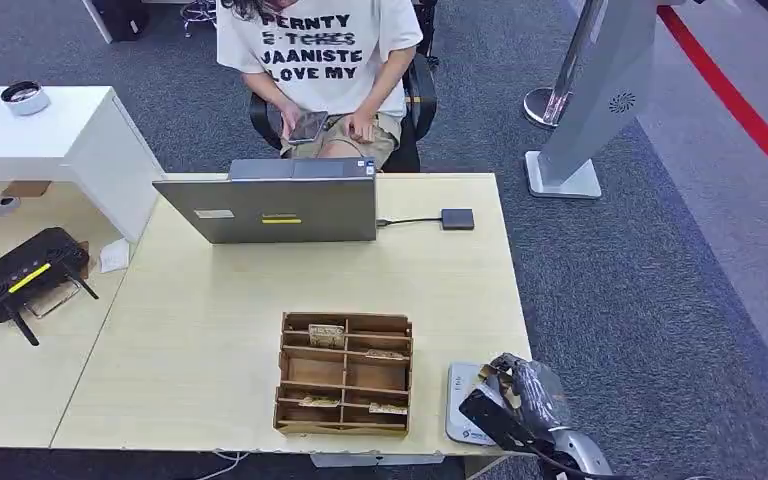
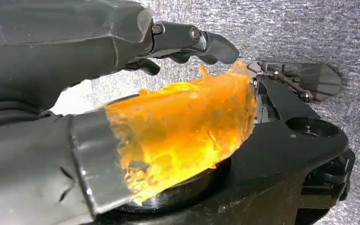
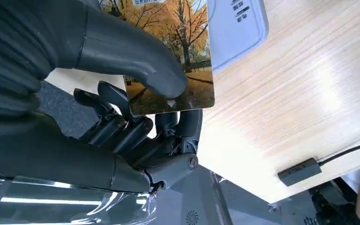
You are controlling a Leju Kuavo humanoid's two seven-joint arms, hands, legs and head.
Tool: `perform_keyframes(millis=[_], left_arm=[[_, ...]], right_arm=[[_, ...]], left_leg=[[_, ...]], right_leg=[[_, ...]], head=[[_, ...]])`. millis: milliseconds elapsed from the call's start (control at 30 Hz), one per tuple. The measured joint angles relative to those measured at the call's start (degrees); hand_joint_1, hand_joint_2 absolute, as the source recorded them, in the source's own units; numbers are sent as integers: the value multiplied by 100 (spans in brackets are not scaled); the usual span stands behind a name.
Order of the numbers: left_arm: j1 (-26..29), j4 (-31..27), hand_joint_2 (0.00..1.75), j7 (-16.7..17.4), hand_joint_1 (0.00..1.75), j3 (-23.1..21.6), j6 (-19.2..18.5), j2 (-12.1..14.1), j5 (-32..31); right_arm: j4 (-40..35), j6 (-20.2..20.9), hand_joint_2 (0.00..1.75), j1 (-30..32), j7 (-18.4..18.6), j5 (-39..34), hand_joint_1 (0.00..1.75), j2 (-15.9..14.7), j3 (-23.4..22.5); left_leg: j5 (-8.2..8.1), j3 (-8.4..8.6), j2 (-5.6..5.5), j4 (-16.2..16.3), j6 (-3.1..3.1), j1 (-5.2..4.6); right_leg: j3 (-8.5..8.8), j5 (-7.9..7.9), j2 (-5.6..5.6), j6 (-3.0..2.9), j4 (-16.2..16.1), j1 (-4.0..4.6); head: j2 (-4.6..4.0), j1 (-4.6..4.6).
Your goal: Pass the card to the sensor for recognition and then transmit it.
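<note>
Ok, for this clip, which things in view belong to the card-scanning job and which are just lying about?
Part of the job:
- card, held by the right hand
- sensor, the white pad at the table's near right corner

Just lying about:
- wooden organiser tray
- laptop
- small dark adapter on its cable
- black controller on the side table
- seated person
</note>
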Motion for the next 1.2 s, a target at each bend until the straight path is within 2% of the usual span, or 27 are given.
perform_keyframes(millis=[100, 233, 367, 467, 633, 733, 900, 1000, 1200], left_arm=[[0, 0, 0, -7, 0, 0, 11, 0, 2], [0, 0, 0, -33, 0, 0, 48, -2, 24], [1, 0, 0, -48, 0, 15, 96, -18, 72], [1, 0, 0, -70, 0, 39, 142, -33, 79], [2, 0, 0, -92, 0, 42, 179, -68, 37], [-1, 0, 0, -96, 0, 42, 181, -77, 35], [-2, 0, 0, -96, 0, 42, 177, -79, -44], [-5, 0, 0, -96, 0, 37, 151, -81, -158], [-38, 0, 0, -48, 0, -79, 22, -76, -491]], right_arm=[[-37, -59, 175, 3, -31, 112, 175, 0, 9], [-278, -392, 175, 20, -133, 437, 175, 0, 26], [-750, -1127, 175, 117, -446, 752, 175, 46, 42], [-1332, -1891, 175, 263, -1043, 885, 175, 263, -10], [-2098, -1947, 175, 494, -1753, 935, 175, 699, -240], [-2367, -1947, 175, 598, -1882, 905, 175, 912, -378], [-2570, -1947, 175, 635, -2326, 962, 175, 1222, -555], [-2531, -1945, 175, 489, -2361, 1354, 175, 1325, -518], [-2029, -1943, 175, -250, -2459, 2724, 175, 1397, -221]], left_leg=[[0, -1, 0, 0, 0, 0], [0, 0, 0, 0, 0, 0], [0, -2, -1, 0, 0, 0], [0, -3, -1, -1, 0, 1], [0, -4, 0, -3, -1, 3], [0, -4, 0, -3, 0, 5], [0, -4, 2, -3, 0, 4], [0, -5, 5, -3, 0, 4], [4, -1, 9, -3, -4, 4]], right_leg=[[0, 0, 0, 0, 0, 0], [-1, 0, 0, 0, 0, 0], [-3, -1, -1, -1, 0, 0], [-5, -2, 0, -2, 0, 1], [-6, -4, 0, -4, 0, 3], [-5, -4, -1, -4, 0, 1], [-3, -3, 2, -4, 0, -1], [-3, -3, 5, -4, 1, 0], [-2, 1, 8, -7, 2, 2]], head=[[0, 0], [0, 0], [0, 0], [0, 2], [0, 2], [0, 2], [0, 0], [0, 0], [0, 0]])
